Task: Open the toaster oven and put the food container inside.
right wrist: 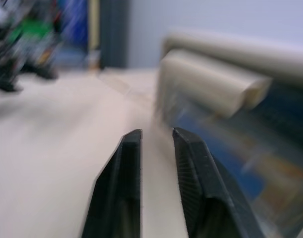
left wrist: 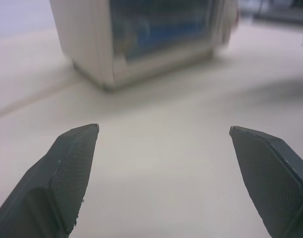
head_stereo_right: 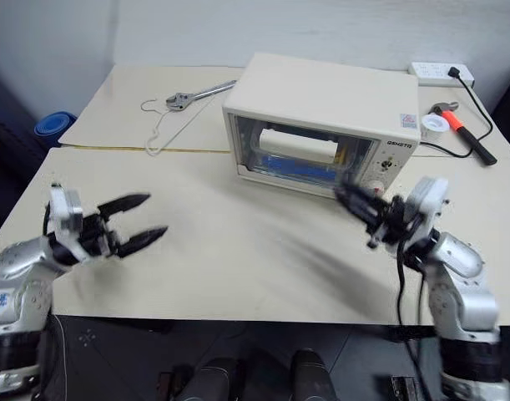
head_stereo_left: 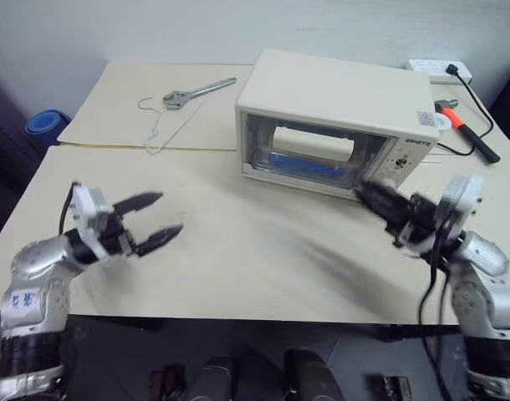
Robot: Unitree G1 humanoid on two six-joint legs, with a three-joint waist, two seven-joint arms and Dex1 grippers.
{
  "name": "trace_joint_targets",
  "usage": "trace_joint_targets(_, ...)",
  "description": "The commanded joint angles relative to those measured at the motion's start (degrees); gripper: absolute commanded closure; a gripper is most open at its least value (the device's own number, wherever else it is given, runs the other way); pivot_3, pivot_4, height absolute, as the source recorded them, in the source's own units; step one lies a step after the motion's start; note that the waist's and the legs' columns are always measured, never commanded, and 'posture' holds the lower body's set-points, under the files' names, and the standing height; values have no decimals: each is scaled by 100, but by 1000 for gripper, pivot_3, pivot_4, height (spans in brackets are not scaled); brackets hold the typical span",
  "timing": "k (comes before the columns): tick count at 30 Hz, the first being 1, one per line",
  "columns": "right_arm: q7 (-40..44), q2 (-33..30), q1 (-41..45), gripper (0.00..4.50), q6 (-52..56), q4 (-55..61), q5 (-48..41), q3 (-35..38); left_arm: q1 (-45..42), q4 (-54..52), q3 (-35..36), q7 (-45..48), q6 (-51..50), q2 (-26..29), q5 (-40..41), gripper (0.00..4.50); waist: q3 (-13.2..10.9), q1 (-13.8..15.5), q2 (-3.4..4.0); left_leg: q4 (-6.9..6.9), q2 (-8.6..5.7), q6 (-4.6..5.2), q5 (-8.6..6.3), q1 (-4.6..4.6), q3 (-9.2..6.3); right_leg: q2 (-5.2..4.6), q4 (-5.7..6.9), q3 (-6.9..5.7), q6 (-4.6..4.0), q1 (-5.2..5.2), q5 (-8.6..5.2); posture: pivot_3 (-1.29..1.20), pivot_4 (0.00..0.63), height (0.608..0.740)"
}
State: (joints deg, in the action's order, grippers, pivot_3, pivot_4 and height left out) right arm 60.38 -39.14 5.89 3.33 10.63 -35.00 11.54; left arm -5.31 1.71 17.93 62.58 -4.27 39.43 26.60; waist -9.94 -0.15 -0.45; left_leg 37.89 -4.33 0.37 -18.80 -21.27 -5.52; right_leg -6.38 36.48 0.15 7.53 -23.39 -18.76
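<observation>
The toaster oven [head_stereo_left: 334,125] sits toward the back of the pale surface [head_stereo_left: 238,251], its glass door up and closed, and the food container [head_stereo_left: 309,165] is already inside — its blue strip shows through the glass. The left gripper [head_stereo_left: 159,217] hangs over the bare surface well away from the oven, fingers spread wide and empty. The right gripper [head_stereo_right: 348,199] hovers just in front of the door's lower right corner — fingers only slightly parted, pinching nothing.

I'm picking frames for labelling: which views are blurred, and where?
Left eye view: right gripper smeared, oven sharp. Right wrist view: oven handle and door streaked with blur. Left wrist view: fingers sharp, oven behind soft.
</observation>
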Motion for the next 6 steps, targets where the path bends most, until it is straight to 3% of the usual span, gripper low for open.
trace_joint_targets(1, 898, -355, -361, 2314, -816, -295, 585, -149, 348, 21, 14, 149, 731, 228, -436, 0, 0, 12, 0, 8, 0, 1, 0, -2, 2, 0, -3, 0, 0, 4, 0, 0, 150, 740)
trace_joint_targets(6, 1079, -216, -405, 551, -1442, -1348, 819, -58, 709, -40, 11, 102, 979, 201, -469, 0, -4, 19, 6, 16, 0, 5, 3, 35, 1, -5, -19, 6, -2, 58, 1, 0, 150, 740)
